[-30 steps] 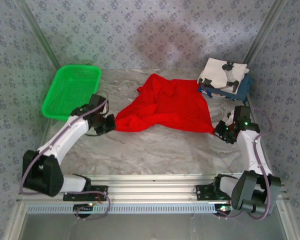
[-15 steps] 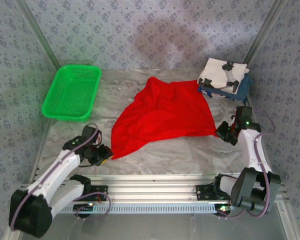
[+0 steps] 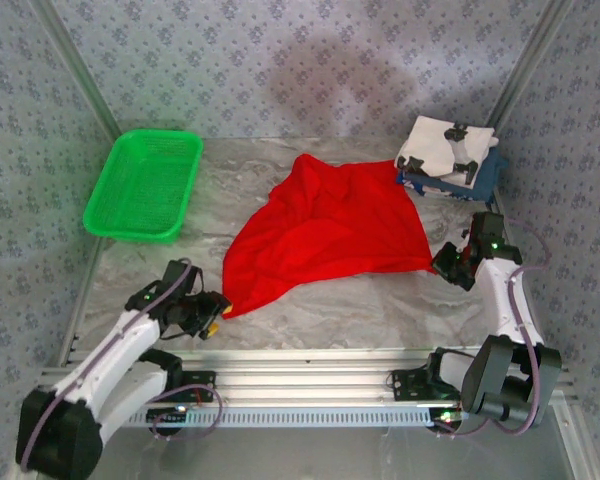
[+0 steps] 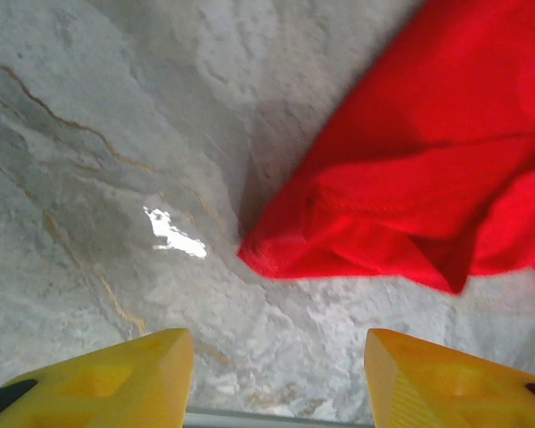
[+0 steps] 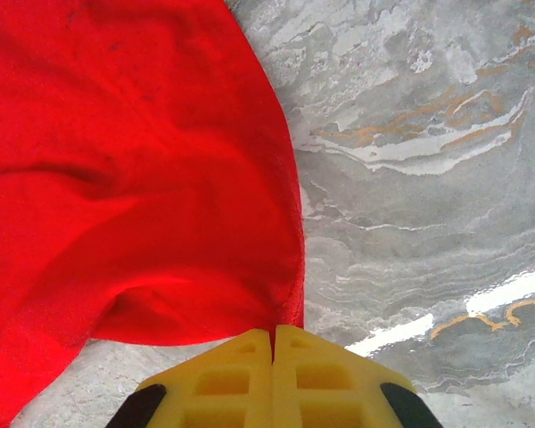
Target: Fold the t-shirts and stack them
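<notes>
Top view: the red t-shirt (image 3: 330, 235) lies spread mid-tabletop (image 3: 310, 310), with the white t-shirt (image 3: 442, 145) stacked on the navy t-shirt (image 3: 485, 178) at far right and a green basket (image 3: 145, 185) at far left. Left wrist view: my left jaws stand apart and empty, the red shirt's near corner lying just ahead of their yellow fingertips (image 4: 134, 366). Right wrist view: my right jaws are clenched on the shirt's right corner.
</notes>
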Controlling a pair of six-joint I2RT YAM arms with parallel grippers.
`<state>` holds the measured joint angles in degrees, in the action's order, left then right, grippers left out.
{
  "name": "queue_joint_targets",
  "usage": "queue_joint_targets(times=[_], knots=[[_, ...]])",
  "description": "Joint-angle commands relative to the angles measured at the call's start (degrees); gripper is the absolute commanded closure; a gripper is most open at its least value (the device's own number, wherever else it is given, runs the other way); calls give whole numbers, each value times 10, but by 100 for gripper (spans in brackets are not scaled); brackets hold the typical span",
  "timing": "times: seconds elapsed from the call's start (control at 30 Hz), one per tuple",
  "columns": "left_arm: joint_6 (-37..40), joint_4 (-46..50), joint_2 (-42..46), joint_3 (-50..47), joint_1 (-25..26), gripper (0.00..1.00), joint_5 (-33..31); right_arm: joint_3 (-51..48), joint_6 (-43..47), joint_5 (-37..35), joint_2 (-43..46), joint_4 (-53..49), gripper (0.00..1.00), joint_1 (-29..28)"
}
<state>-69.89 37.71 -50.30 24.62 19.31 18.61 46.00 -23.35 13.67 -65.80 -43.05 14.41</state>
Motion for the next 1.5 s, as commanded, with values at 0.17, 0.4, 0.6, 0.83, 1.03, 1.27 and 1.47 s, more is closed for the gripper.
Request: queue_joint_targets(times=[0.17,0.4,0.6,0.83,1.03,1.27,1.47], knots=[[-97,-77,-48,3,3,49,-32,11,12,-2,-4,-7,100,-15],[-136,-74,-38,-6,0,47,-43,10,18,9,-4,-12,100,-22],[-154,-77,-60,-13,-2,46,-62,14,22,11,-6,-8,100,-26],[-172,-100,-70,-14,-7,46,-89,11,24,13,-3,0,100,-31],[-199,-127,-72,-11,-7,46,-102,10,27,16,-1,2,100,-35],[-206,-164,-131,-2,-3,46,-67,3,27,23,3,8,100,-37],[-196,-145,-130,-12,1,58,-46,1,33,27,9,4,100,-37]])
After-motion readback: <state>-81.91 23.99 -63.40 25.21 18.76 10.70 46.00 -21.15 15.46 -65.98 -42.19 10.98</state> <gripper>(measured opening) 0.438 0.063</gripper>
